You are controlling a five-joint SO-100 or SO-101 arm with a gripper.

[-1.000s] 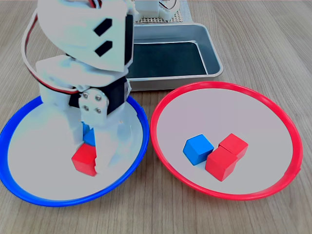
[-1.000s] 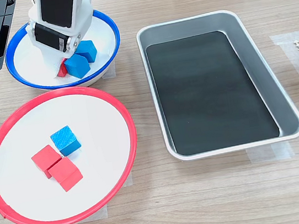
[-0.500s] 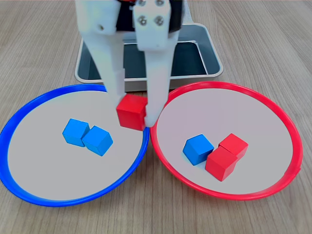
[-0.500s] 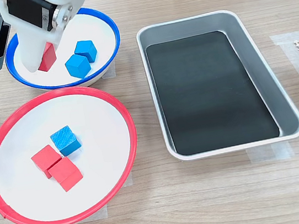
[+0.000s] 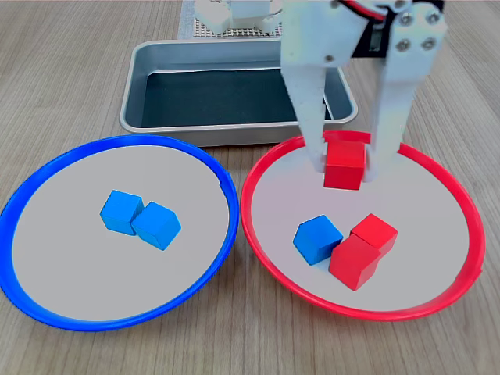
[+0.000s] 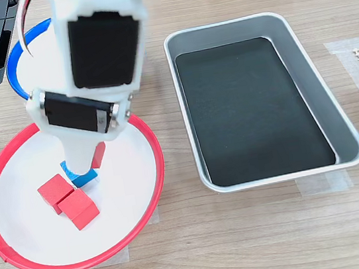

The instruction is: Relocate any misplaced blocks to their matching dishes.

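Holding a glossy red cube point(image 5: 344, 166) between the two white plastic fingers point(image 5: 307, 94) of the tool point(image 5: 344, 172), jaws narrowed onto its sides, above the far part of the red-rimmed plate point(image 5: 461, 205); cube apparently not yet set down. Already lying in that plate: two red cubes point(image 5: 364, 250), touching each other, and one blue cube point(image 5: 317, 239) just beside them, judged misplaced. Resting in the blue-rimmed plate point(image 5: 31, 195): two blue cubes point(image 5: 140, 219), touching, with no red left there.

Judged roughly half done: releasing the held cube, then carrying the stray blue one across.

Smooth matte grey-white insides on both round shallow plates; sharp-edged, shiny cubes; rectangular grey metal tray point(image 5: 148, 62) with a dark liner; wood-grain worktop point(image 5: 62, 70)
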